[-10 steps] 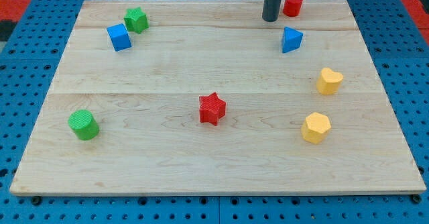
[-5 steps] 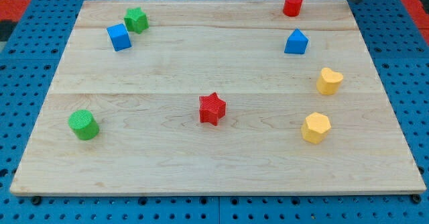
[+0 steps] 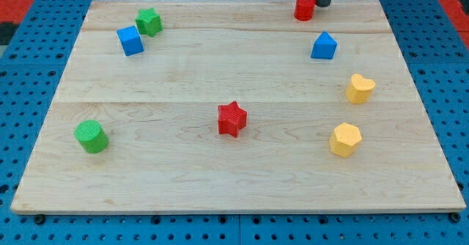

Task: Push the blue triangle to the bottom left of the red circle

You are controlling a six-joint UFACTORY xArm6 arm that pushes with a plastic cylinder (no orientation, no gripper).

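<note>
The blue triangle lies near the view's top right of the wooden board. The red circle stands at the board's top edge, up and a little to the left of the triangle. My tip is at the top edge, touching or just off the red circle's right side, well above the blue triangle.
A green star and a blue cube sit at the top left. A green cylinder is at the lower left, a red star in the middle. A yellow heart and a yellow hexagon are at the right.
The rod went from left of the red circle, off to the top right corner, then back to the circle's right side. The red circle has shifted left. The blue triangle turned slightly.
</note>
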